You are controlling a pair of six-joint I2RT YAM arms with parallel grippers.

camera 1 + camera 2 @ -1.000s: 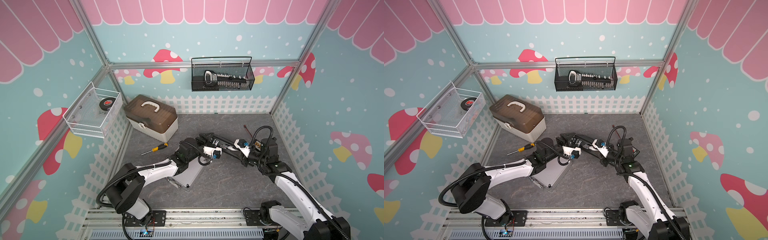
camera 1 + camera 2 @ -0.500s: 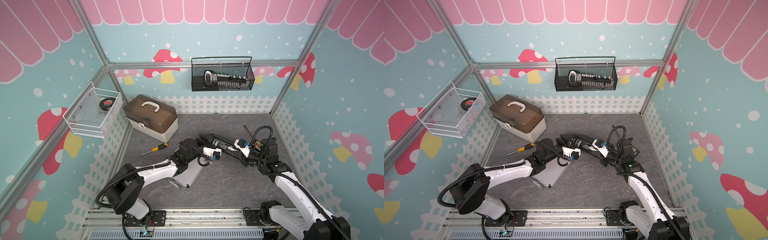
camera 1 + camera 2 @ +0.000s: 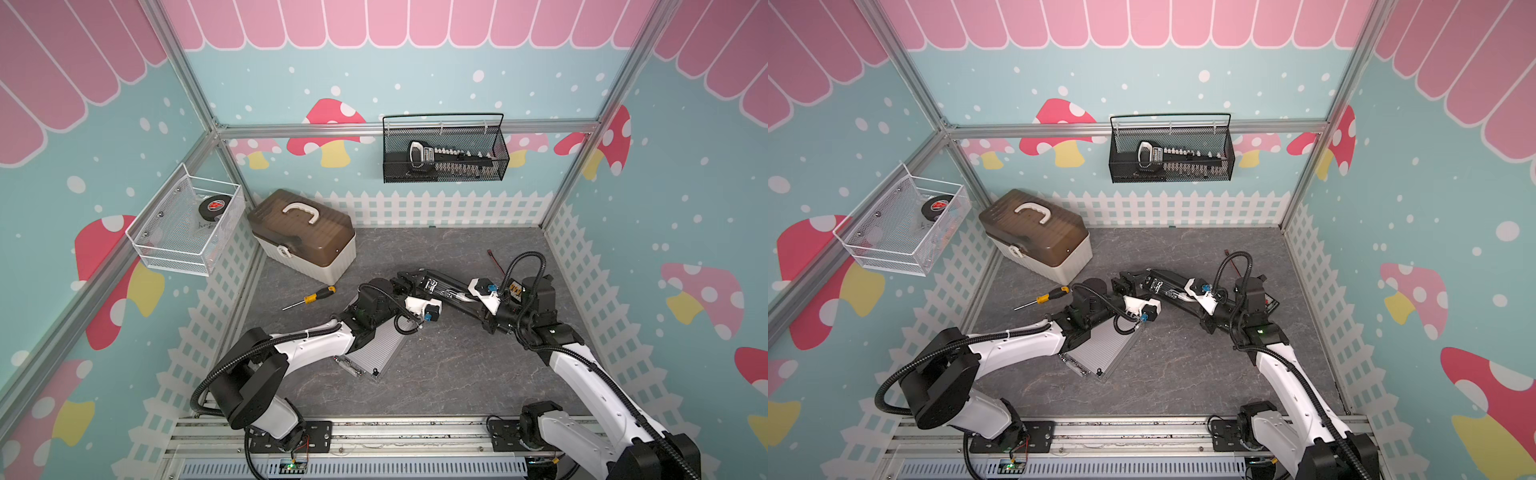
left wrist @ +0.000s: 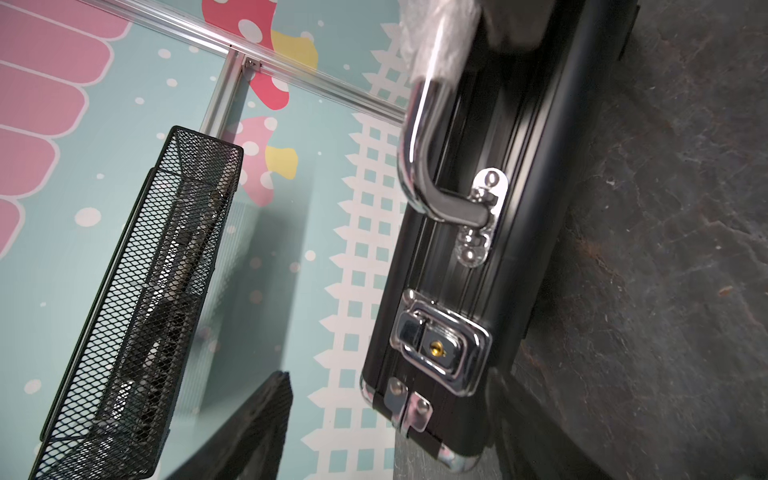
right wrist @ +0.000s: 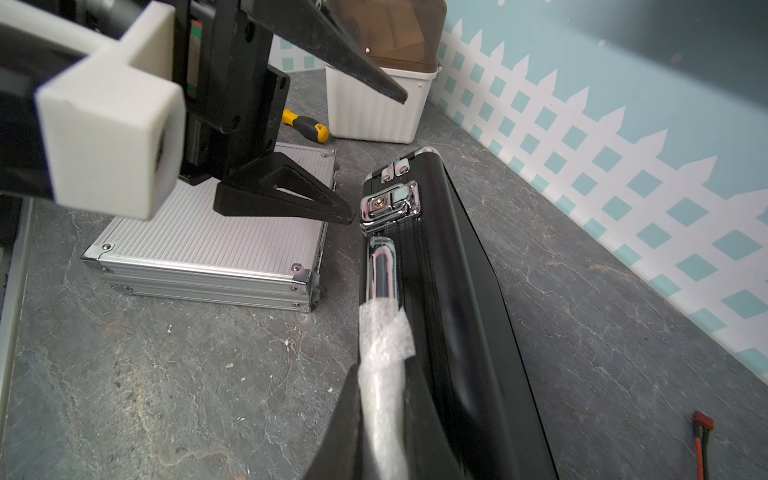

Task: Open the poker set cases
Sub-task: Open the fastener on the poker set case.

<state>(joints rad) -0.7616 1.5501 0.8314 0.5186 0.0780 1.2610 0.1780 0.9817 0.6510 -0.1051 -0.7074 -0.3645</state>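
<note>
Black ribbed case (image 5: 449, 291) (chrome latch (image 5: 388, 205))

No legible text or labels

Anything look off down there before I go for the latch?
The black case stands on its long edge, handle up, held by the right gripper, not flat like the silver case. Its handle wears packing wrap. A loose red-and-black wire lies on the floor.
</note>
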